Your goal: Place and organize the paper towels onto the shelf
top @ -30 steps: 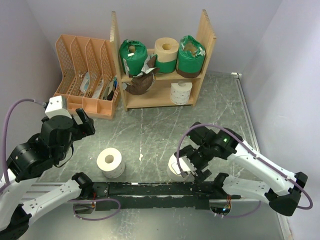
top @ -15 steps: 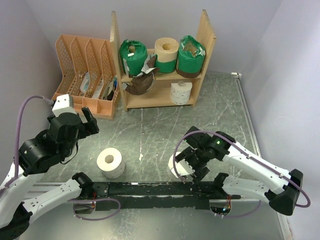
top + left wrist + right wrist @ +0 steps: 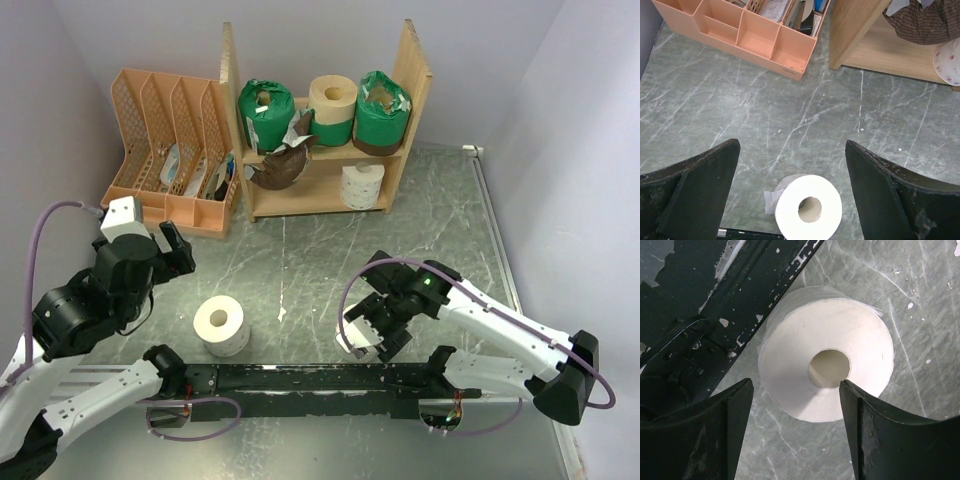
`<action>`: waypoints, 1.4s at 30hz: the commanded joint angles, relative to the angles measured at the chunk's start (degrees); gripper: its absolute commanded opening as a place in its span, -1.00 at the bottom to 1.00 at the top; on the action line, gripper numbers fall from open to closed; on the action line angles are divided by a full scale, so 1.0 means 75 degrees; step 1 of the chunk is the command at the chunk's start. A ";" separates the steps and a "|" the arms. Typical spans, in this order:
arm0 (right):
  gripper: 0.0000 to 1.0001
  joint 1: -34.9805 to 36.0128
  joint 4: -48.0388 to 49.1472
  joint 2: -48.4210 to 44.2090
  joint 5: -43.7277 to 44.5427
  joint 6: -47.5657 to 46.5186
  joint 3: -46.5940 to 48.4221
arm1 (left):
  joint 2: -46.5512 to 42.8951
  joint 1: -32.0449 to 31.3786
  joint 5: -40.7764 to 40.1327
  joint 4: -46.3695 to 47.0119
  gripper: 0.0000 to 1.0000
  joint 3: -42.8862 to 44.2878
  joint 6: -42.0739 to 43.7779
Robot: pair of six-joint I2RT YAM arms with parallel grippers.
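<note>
A: The left claw (image 3: 791,145) is wide open and holds nothing. A white roll (image 3: 807,207) stands on the table (image 3: 715,100) below it, at eight o'clock.
B: And the right claw (image 3: 796,382)?
A: Open too, one finger on each side above the other white roll (image 3: 825,340), at five o'clock.
B: Where is the shelf (image 3: 415,75)?
A: At twelve o'clock, with five rolls (image 3: 333,98) on it.

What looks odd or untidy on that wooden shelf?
The brown-wrapped roll at the left of the shelf's lower board looks out of place. It lies crumpled and tilted, and its torn wrapper flares upward.
</note>
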 commanded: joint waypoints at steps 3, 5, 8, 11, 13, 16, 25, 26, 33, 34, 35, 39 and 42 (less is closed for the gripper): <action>0.38 0.0051 -0.0118 0.0044 -0.0210 0.0035 -0.0062 | -0.0191 -0.0028 -0.0056 -0.0073 0.97 0.0077 -0.0068; 0.38 0.0048 -0.0189 0.0079 -0.0293 0.0042 -0.0039 | -0.0191 -0.0032 -0.0050 -0.0102 0.97 0.0062 -0.0080; 0.38 0.0055 -0.0203 0.0101 -0.0346 0.0044 -0.0092 | -0.0204 -0.0034 -0.0069 -0.0125 0.97 0.0020 -0.0091; 0.37 0.0067 -0.0192 0.0124 -0.0362 0.0042 -0.0172 | -0.0257 -0.0033 -0.0048 -0.0070 0.97 -0.0039 -0.0094; 0.37 0.0067 -0.0181 0.0136 -0.0375 0.0048 -0.0208 | -0.0265 -0.0023 -0.0054 -0.0077 0.97 -0.0064 -0.0106; 0.35 0.0065 -0.0149 0.0150 -0.0327 0.0024 -0.0293 | -0.0259 -0.0032 -0.0080 -0.0087 0.97 -0.0088 -0.0102; 0.27 0.0071 0.0021 0.0253 -0.0253 -0.0021 -0.0433 | -0.0270 -0.0034 -0.0105 0.0010 0.97 -0.0268 -0.0070; 0.25 0.0073 0.0040 0.0266 -0.0237 -0.0025 -0.0436 | -0.0270 -0.0031 -0.0106 0.0021 0.97 -0.0290 -0.0065; 0.07 0.0081 0.0189 0.0359 -0.0240 0.0011 -0.0460 | -0.0262 -0.0031 -0.0145 0.0067 0.97 -0.0381 -0.0015; 0.06 0.0078 0.0193 0.0368 -0.0217 -0.0008 -0.0472 | -0.0275 -0.0032 -0.0158 0.0053 0.97 -0.0387 -0.0020; 0.06 0.0082 0.0201 0.0378 -0.0202 -0.0005 -0.0480 | -0.0270 -0.0034 -0.0170 0.0054 0.97 -0.0391 -0.0012; 0.02 0.0091 0.0210 0.0431 -0.0262 0.0029 -0.0490 | -0.0313 -0.0030 -0.0199 0.0031 0.97 -0.0393 -0.0002; -0.01 0.0087 0.0203 0.0440 -0.0276 0.0040 -0.0556 | -0.0356 -0.0031 -0.0232 0.0002 0.97 -0.0421 -0.0018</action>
